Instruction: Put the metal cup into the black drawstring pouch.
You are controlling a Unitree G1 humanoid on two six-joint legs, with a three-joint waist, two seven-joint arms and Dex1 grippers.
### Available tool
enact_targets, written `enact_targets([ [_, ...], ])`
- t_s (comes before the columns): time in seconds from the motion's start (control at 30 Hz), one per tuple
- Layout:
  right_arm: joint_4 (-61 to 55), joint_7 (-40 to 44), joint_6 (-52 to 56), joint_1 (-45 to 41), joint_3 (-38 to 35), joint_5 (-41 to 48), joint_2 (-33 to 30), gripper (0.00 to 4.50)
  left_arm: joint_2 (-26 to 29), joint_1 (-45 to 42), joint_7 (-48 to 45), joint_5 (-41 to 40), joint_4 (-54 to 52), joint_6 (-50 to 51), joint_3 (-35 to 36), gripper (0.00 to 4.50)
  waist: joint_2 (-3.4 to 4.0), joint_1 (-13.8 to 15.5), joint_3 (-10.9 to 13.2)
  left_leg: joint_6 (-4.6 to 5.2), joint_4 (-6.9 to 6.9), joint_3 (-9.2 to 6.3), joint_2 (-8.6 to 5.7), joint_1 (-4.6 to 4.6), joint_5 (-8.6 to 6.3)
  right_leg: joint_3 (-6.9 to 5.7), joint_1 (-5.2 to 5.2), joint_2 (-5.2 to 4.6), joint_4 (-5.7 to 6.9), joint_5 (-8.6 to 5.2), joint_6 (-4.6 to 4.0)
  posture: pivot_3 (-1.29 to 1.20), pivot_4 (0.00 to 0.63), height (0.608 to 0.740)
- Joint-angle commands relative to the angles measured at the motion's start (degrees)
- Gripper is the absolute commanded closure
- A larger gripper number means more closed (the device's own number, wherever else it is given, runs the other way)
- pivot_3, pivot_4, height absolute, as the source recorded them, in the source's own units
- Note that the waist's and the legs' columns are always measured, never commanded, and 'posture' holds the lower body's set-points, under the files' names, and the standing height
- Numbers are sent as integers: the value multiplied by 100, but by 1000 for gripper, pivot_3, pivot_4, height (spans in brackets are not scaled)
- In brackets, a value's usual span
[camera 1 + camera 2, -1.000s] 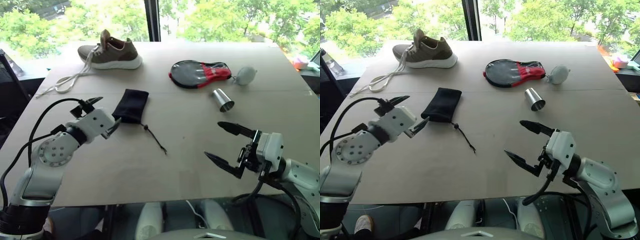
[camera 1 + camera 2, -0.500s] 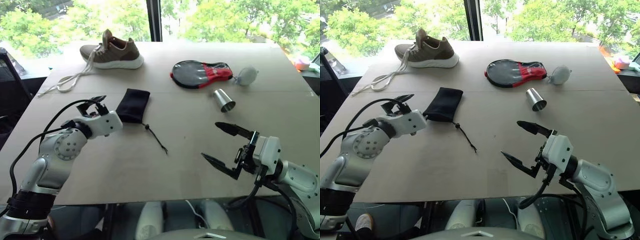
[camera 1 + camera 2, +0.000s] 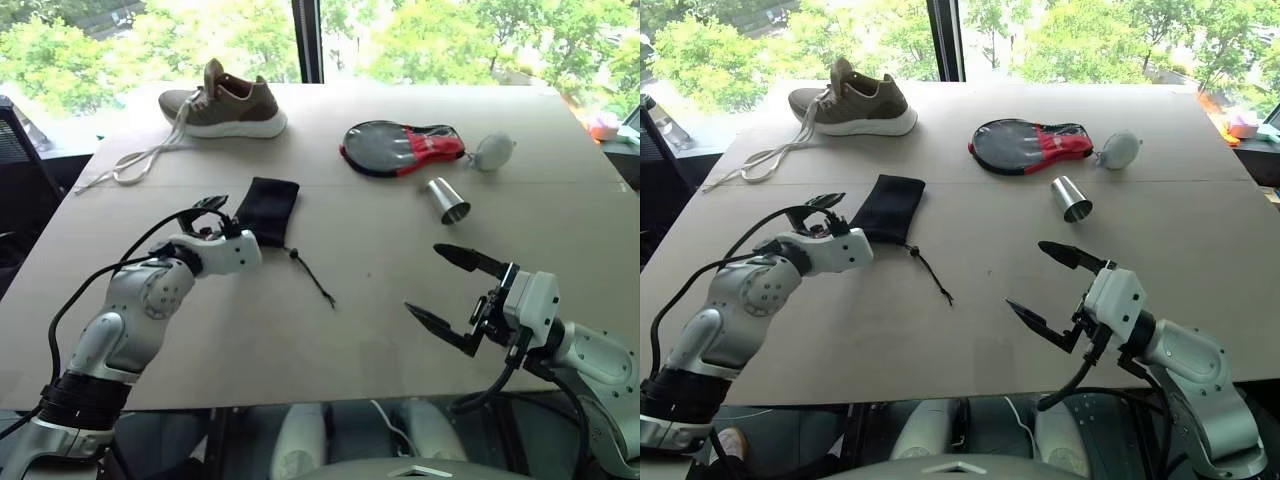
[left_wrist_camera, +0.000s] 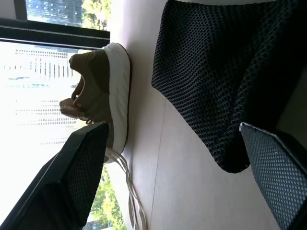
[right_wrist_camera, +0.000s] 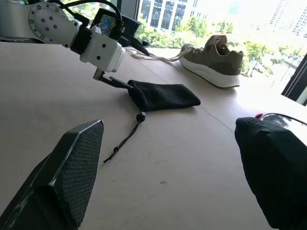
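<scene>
The metal cup (image 3: 445, 200) lies on its side at the right of the table, its open mouth toward me. Left of centre the black drawstring pouch (image 3: 268, 210) lies flat, its cord (image 3: 312, 276) trailing toward me. My left gripper (image 3: 232, 222) is open at the pouch's near end. One finger (image 5: 114, 81) is low at the corner of the fabric and the other is raised above it. The left wrist view has the pouch (image 4: 225, 81) just ahead between the fingers. My right gripper (image 3: 423, 279) hovers open and empty near the front right, well short of the cup.
A brown shoe (image 3: 225, 103) with long loose laces (image 3: 135, 165) sits at the back left. A black-and-red racket-shaped case (image 3: 400, 148) and a grey-white ball (image 3: 492, 152) lie behind the cup. The table's front edge runs just below both arms.
My left gripper has rolled and moved forward and slightly right, so that it now reaches the pouch's near end. The right gripper, the cup and the pouch stay where they were.
</scene>
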Motion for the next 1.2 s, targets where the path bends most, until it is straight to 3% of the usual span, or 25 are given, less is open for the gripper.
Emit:
enact_targets([
  [0.03, -219, -55, -95, 57, 6, 10, -13, 65, 90, 50, -84, -63, -205, -48, 177, 0, 0, 2, 0, 0, 1, 0, 2, 0, 0, 0, 0, -1, 0, 0, 0, 0, 150, 740],
  [0.73, -412, -388, -3, 117, 103, -139, -9, 65, -213, -1199, -74, 205, 996, -444, -537, 0, 0, 8, 0, 1, 35, -4, -4, -1, 0, -3, 2, 3, 33, 0, 2, 0, 150, 740],
  [0.83, -433, -429, -4, 144, 116, -172, 0, 0, -150, -1284, -273, 182, 1110, -392, -599, 780, 0, 8, 0, 1, 37, -2, -4, 0, 0, -2, 2, 3, 37, 0, 2, 0, 150, 740],
  [1.1, -392, -501, -26, 127, 159, -224, 9, 0, -190, -1314, -1404, -448, 860, 112, -521, 4405, 0, 4, 0, 1, 40, -2, -4, 0, 0, -1, -1, 4, 45, 0, 1, 0, 150, 740],
  [1.2, -373, -525, -15, 108, 178, -259, 15, 0, -279, -1283, -2066, -936, 552, 828, -437, 4482, 0, 1, 0, 1, 42, -2, -4, 0, 0, -1, -1, 4, 46, 0, 2, 0, 150, 740],
])
